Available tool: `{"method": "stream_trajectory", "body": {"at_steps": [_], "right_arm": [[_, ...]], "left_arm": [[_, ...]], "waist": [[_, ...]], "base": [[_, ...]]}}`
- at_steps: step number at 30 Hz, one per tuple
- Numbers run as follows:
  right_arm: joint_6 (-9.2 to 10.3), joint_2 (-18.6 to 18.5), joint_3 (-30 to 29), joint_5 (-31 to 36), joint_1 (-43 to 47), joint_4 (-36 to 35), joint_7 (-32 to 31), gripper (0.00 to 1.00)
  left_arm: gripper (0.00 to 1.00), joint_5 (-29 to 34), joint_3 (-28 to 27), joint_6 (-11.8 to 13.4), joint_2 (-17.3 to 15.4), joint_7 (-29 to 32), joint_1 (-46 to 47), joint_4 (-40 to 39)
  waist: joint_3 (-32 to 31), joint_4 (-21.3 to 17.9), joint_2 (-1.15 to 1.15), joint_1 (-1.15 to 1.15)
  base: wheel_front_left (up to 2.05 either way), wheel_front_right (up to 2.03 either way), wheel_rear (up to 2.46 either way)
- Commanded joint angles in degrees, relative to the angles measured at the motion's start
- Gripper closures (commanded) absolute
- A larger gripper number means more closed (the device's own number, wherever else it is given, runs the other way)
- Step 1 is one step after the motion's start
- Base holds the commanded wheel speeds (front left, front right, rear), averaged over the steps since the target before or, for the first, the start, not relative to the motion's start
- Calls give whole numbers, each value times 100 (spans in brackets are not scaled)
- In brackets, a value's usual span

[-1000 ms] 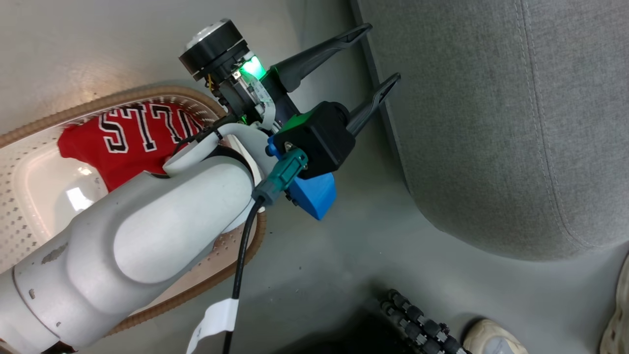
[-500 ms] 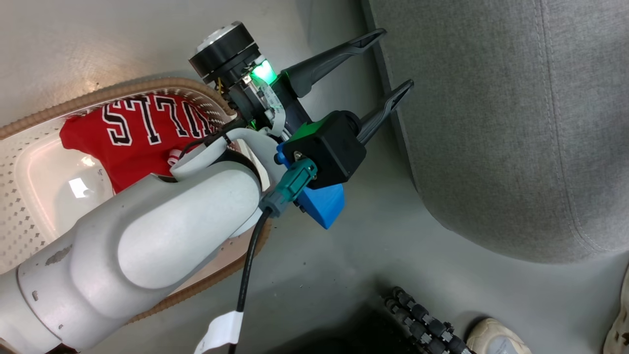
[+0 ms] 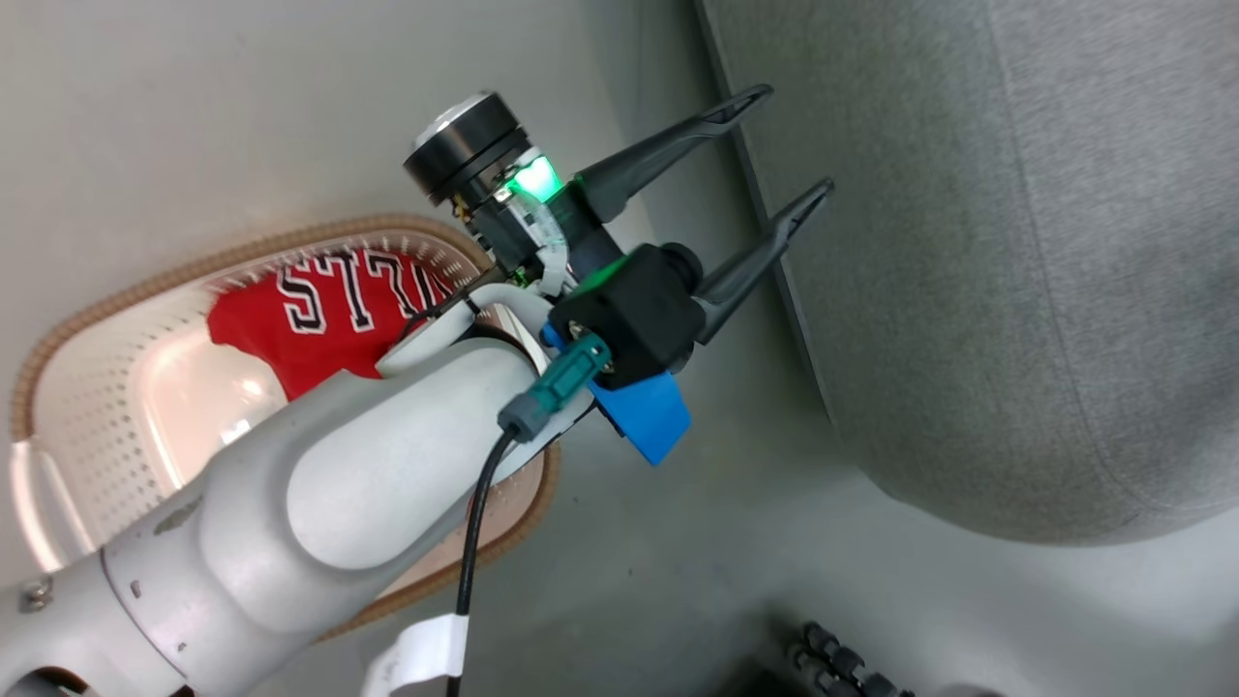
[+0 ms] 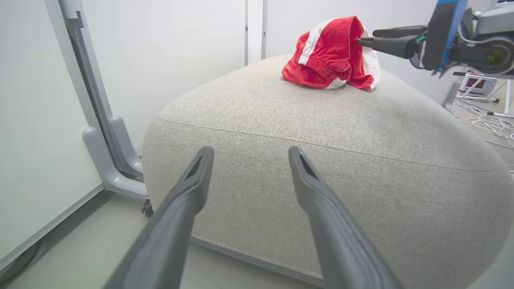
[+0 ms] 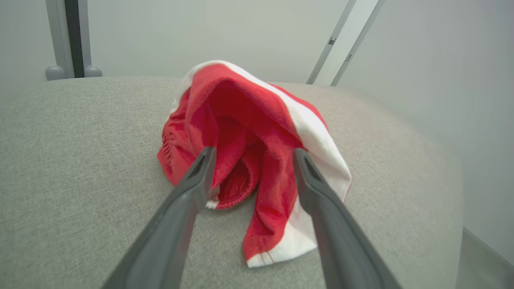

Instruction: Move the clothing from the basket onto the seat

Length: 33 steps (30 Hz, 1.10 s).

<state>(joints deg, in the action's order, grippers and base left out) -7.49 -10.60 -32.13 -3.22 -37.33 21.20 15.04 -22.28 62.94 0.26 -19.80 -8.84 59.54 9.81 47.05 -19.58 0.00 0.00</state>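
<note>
A red garment with white block letters [image 3: 319, 305] lies in the cream perforated basket [image 3: 97, 426], partly hidden behind my left forearm. My left gripper [image 3: 796, 137] stands open over the floor between the basket and the grey seat [image 3: 1016, 290], holding nothing. In the left wrist view its fingers [image 4: 249, 150] point at the side of the seat [image 4: 321, 168]. A second red garment with white panels [image 5: 257, 132] sits bunched on top of the seat [image 5: 80, 152]. My right gripper [image 5: 254, 151] is open, both fingertips in front of that garment [image 4: 333, 52]. My right gripper [image 4: 365, 37] touches the garment's right side.
A grey post with a curved foot [image 4: 116, 160] stands by the white wall left of the seat. Loose cables [image 4: 490, 124] and a small device [image 4: 478, 84] lie on the floor at the far right. A black ribbed part [image 3: 842, 658] shows at the bottom edge.
The head camera has shifted, so the basket sits further right and lower and the shoes at the bottom right have left the picture. My left gripper stays open by the seat's edge.
</note>
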Motion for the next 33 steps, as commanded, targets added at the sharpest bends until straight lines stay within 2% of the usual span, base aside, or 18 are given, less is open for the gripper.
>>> {"method": "stream_trajectory", "body": {"at_steps": [1, 9, 16, 25, 33], "right_arm": [[-1, 23, 6, 15, 248, -95, 21, 0], [-1, 213, 396, 28, 1392, -1023, 21, 0], [-1, 221, 1408, 105, 1816, -1601, 22, 0], [-1, 293, 2660, 42, 1919, -1643, 21, 0], [-1, 421, 3340, -55, 2125, -1344, 21, 0]], "left_arm": [[0, -52, -65, 62, 41, -133, -104, 82], [0, -509, -666, 447, 184, -613, -843, 612], [0, -411, -1810, 668, 248, -640, -1765, 357], [0, -1, -3305, 527, 495, -643, -2997, 244], [0, 415, -4346, 283, 790, -642, -3910, 296]], "waist": [[-455, 169, 0, 0], [-1765, 460, 0, 0], [-2625, 913, 0, 0], [-3419, 1549, 0, 0], [-3946, 1981, 0, 0]], "base": [[0, 0, 0], [0, 0, 0], [0, 0, 0], [0, 0, 0], [0, 0, 0]]}}
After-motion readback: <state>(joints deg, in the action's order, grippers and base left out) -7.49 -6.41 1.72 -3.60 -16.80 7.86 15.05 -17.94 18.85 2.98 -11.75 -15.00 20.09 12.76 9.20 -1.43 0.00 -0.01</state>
